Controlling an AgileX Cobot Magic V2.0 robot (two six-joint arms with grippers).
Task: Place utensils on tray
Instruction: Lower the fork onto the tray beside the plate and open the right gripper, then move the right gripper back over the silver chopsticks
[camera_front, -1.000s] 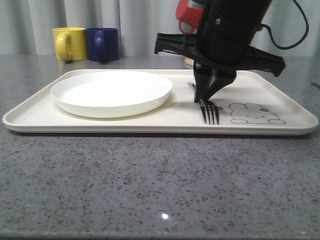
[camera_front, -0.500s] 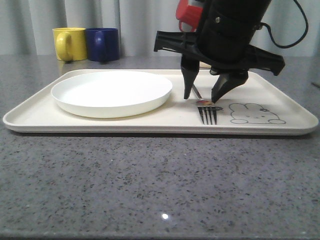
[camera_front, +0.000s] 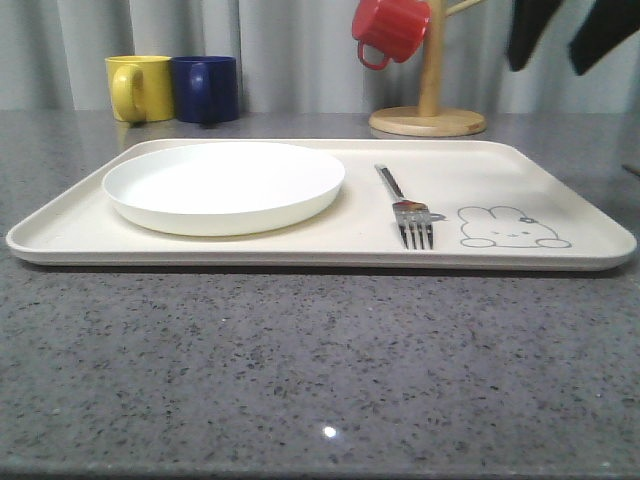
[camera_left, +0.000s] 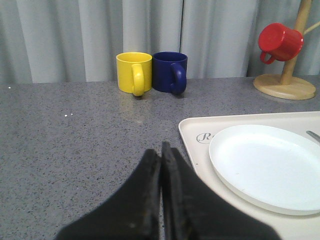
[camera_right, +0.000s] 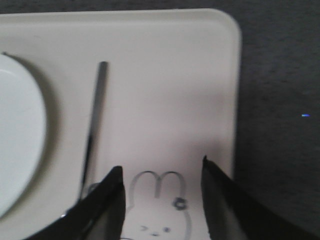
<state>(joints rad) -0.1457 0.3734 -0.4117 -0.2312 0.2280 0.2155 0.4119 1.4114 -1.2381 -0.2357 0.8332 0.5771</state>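
A silver fork (camera_front: 405, 205) lies flat on the cream tray (camera_front: 250, 255), between the white plate and the rabbit drawing (camera_front: 510, 228), tines toward the front. Nothing holds it. My right gripper (camera_front: 560, 38) hangs high above the tray's right part, open; from its wrist the fork (camera_right: 96, 110) lies on the tray (camera_right: 200, 75) beside one finger, and the open gripper (camera_right: 161, 167) has the rabbit drawing below the gap. My left gripper (camera_left: 161, 150) is shut and empty over the grey table, just off the tray's corner (camera_left: 192, 135). The fork's handle end (camera_left: 314, 135) peeks in past the plate.
A round white plate (camera_front: 222, 185) fills the tray's left half. A yellow mug (camera_front: 138, 87) and a blue mug (camera_front: 206, 88) stand behind the tray at the back left. A red mug (camera_front: 392, 27) hangs on a wooden mug tree (camera_front: 428, 118) at the back.
The right gripper opened and let go of the fork, then rose up and to the right, away from the tray. The fork stays lying on the tray.
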